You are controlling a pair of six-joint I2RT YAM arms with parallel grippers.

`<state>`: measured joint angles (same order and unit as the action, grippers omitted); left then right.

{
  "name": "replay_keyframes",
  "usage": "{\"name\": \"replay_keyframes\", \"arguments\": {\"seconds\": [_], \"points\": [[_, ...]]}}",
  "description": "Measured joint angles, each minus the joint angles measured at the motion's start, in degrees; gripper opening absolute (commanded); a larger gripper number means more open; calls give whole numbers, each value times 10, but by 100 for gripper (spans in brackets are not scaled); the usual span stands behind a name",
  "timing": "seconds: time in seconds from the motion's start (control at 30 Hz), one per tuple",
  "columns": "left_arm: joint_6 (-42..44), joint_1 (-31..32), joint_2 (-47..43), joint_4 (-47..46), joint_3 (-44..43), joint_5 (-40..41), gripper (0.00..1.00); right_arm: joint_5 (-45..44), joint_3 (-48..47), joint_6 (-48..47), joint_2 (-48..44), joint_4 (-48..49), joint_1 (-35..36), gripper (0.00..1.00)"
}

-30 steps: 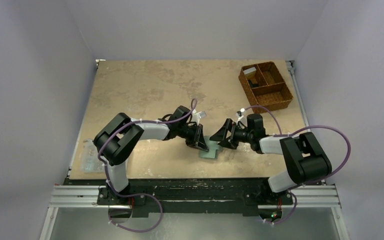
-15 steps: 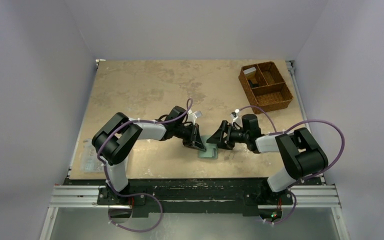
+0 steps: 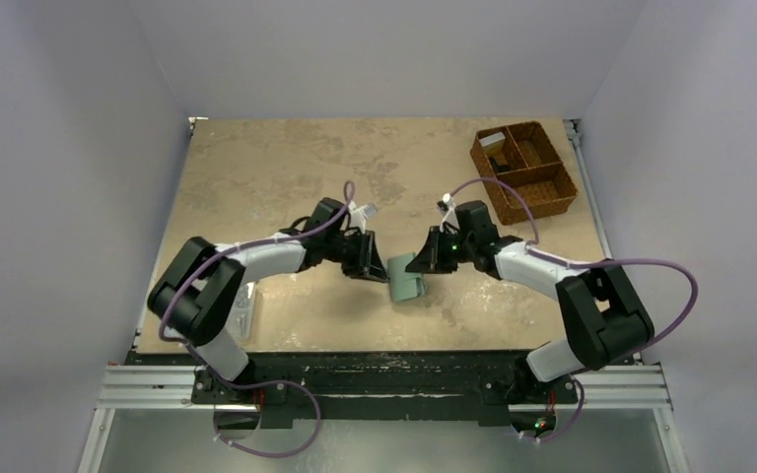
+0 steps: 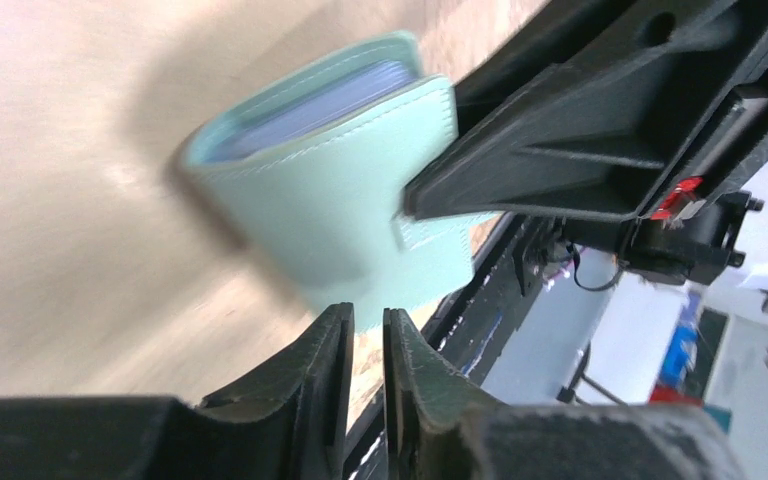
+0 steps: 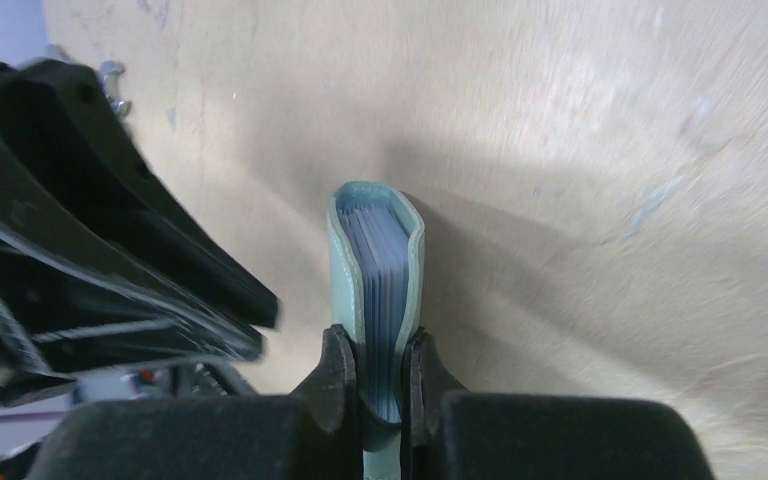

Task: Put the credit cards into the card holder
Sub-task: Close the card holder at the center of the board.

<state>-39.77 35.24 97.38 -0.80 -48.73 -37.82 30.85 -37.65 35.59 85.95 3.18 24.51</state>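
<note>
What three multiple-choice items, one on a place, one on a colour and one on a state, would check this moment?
1. Where on the table does the brown woven basket stand?
A. far right corner
B. near left edge
C. between the arms

2. What colour is the outside of the card holder?
A. red
B. pale green
C. black

3. Which hand clamps the card holder?
A. left
B. neither
C. right

1 A: the top view shows it at the far right corner.
2 B: both wrist views show a pale green cover.
3 C: the right hand pinches the folded holder, while the left hand is opening with nothing in it.
</note>
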Motion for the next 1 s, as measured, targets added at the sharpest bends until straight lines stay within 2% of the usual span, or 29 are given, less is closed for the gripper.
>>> {"name": "replay_keyframes", "arguments": {"seconds": [0.1, 0.2, 0.3, 0.4, 0.47, 0.53, 0.6, 0.7, 0.8, 0.9, 1.0], "points": [[20, -53, -68, 48, 7, 34, 27, -68, -73, -63, -18, -88, 19, 0], [36, -120, -137, 91, 10, 68, 28, -176, -150, -116, -26, -148, 61, 3], [40, -198, -202, 116, 27, 99, 29, -324, -230, -147, -6, -210, 146, 8], [35, -263, -248, 126, 59, 116, 29, -459, -292, -153, 53, -255, 250, 13], [31, -290, -268, 136, 80, 124, 29, -530, -316, -148, 100, -286, 309, 22], [27, -298, -271, 138, 90, 128, 29, -596, -338, -143, 150, -321, 363, 41], [23, -299, -271, 137, 99, 127, 29, -635, -360, -140, 179, -345, 402, 55], [19, -299, -264, 137, 102, 127, 29, -628, -368, -141, 189, -362, 438, 71], [19, -299, -257, 134, 102, 122, 32, -564, -364, -148, 180, -348, 441, 84], [18, -299, -250, 125, 102, 103, 32, -460, -328, -151, 138, -306, 427, 89], [14, -299, -236, 96, 102, 60, 31, -337, -269, -144, 66, -254, 386, 88]]}}
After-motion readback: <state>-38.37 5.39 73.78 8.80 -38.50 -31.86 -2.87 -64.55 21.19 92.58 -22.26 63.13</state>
